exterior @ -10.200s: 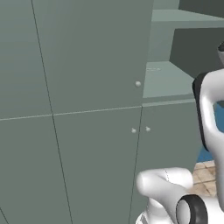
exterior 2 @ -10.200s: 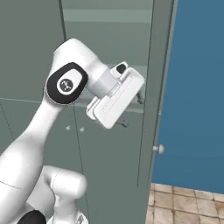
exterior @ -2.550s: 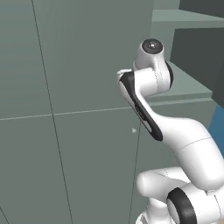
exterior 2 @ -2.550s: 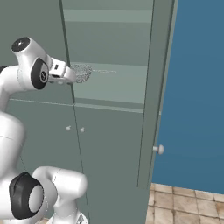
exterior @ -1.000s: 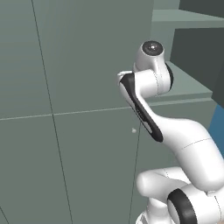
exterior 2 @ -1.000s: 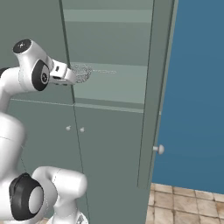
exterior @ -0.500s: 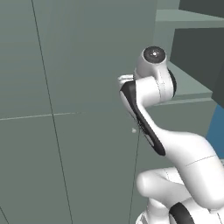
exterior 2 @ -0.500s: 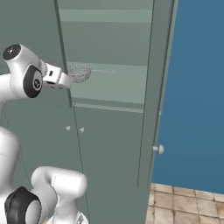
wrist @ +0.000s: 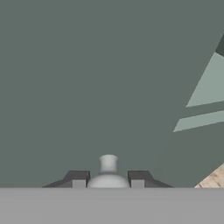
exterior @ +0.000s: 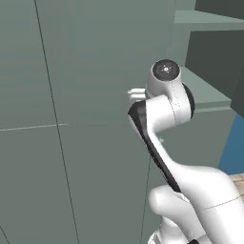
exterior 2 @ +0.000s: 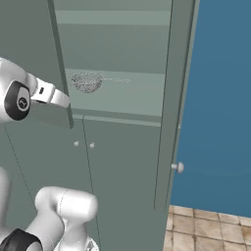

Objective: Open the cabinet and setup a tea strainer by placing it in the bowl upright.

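Since half a second ago the left door has swung further out with the arm, and more of the cabinet [exterior 2: 117,54] interior shows in the right base view. The tool [wrist: 107,178] is closed narrowly on the small round silver knob [wrist: 108,162] of that door, its dark fingertips [wrist: 77,176] on either side of it. The tea strainer [exterior 2: 87,82] lies on the shelf [exterior 2: 127,105] inside the cabinet, its thin handle pointing right.
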Controlling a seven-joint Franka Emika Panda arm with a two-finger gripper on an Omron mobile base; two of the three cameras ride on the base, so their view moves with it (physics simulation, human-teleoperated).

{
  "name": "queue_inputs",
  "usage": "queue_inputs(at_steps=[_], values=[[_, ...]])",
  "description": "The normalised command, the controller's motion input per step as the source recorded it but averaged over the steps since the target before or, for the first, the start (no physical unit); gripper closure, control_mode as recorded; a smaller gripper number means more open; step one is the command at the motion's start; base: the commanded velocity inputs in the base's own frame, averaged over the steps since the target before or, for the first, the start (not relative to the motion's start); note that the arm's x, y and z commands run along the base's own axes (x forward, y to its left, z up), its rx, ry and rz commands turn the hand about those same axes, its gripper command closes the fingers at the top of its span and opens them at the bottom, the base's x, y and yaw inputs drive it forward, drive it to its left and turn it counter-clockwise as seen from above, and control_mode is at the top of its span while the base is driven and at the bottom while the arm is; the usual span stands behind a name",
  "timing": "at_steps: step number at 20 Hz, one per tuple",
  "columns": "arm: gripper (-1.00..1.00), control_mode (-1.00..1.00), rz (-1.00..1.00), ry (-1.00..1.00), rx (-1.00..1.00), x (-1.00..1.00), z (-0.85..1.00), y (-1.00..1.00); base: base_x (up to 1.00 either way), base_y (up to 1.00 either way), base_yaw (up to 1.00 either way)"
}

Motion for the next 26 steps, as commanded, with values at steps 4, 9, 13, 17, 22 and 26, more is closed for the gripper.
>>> queue_inputs(at_steps=[4,9,13,17,22,26], values=[[1.0,-1.0,-0.14,0.03,0.0,-0.62,0.01,0.25,0.0,0.0,0.0],[1.0,-1.0,-0.14,0.08,0.0,-0.68,0.0,0.31,0.0,0.0,0.0],[1.0,-1.0,-0.11,0.08,0.0,-0.76,0.0,0.42,0.0,0.0,0.0],[1.0,-1.0,-0.08,0.05,0.0,-0.75,0.0,0.47,0.0,0.0,0.0],[1.0,-1.0,-0.05,0.04,0.0,-0.72,-0.02,0.5,0.0,0.0,0.0],[1.0,-1.0,-0.03,0.03,0.0,-0.66,-0.07,0.56,0.0,0.0,0.0]])
